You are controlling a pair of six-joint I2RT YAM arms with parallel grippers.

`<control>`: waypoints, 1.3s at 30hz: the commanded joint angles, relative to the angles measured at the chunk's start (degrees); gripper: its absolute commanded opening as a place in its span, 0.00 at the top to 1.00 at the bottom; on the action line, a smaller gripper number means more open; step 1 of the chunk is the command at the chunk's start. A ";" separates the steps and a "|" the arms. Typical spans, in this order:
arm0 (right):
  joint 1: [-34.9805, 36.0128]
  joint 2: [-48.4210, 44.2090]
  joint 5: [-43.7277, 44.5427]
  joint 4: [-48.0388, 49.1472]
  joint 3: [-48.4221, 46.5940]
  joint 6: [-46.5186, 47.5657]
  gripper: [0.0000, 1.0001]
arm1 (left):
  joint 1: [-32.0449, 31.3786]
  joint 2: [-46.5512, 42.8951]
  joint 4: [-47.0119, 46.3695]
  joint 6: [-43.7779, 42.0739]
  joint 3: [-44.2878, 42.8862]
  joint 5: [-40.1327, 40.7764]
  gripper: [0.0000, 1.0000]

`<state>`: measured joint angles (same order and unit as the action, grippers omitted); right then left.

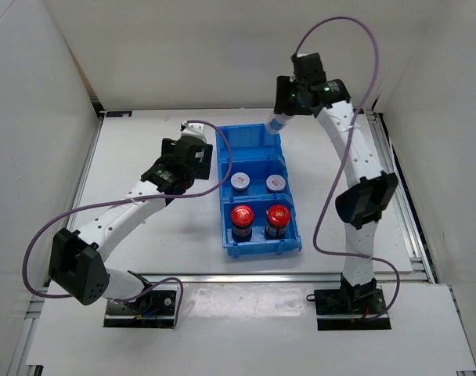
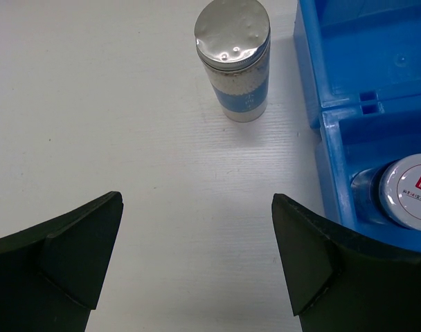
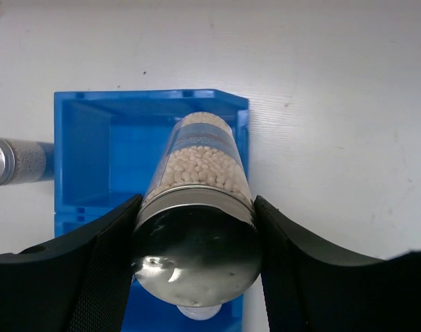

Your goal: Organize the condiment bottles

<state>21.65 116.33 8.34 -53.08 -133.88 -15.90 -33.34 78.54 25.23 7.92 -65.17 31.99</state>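
Left of the blue bin [image 1: 261,247], the left gripper [image 2: 196,200] hangs spread wide over the tabletop [image 2: 93,104], before a grey-capped bottle [image 2: 233,59] standing upright beside the bin's wall. Two white-lidded bottles [image 1: 240,182] fill the bin's middle compartment, two red-capped bottles [image 1: 242,215] the near one; over the far compartment the right gripper [image 3: 198,200] pinches a second grey-capped bottle [image 3: 203,159], tilted.

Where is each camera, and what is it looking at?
Top camera: high behind the left arm and right arm, both showing, looking down at the blue plastic bin.
Left wrist camera: near the table, facing a standing white-blue bottle with a grey cap; open left gripper shows.
Right wrist camera: above the bin's far end, looking down; right gripper shows, shut on a second grey-capped bottle.
Both wrist views share that standing bottle and bin.
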 commanded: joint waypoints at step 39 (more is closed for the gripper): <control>1.20 -49.69 -5.25 3.70 53.08 1.49 0.00 | 1.97 8.20 2.27 4.29 -6.81 -5.44 0.01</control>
<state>22.06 68.23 10.90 -47.55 -90.54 -14.57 -32.60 85.34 26.83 9.56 -68.49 29.93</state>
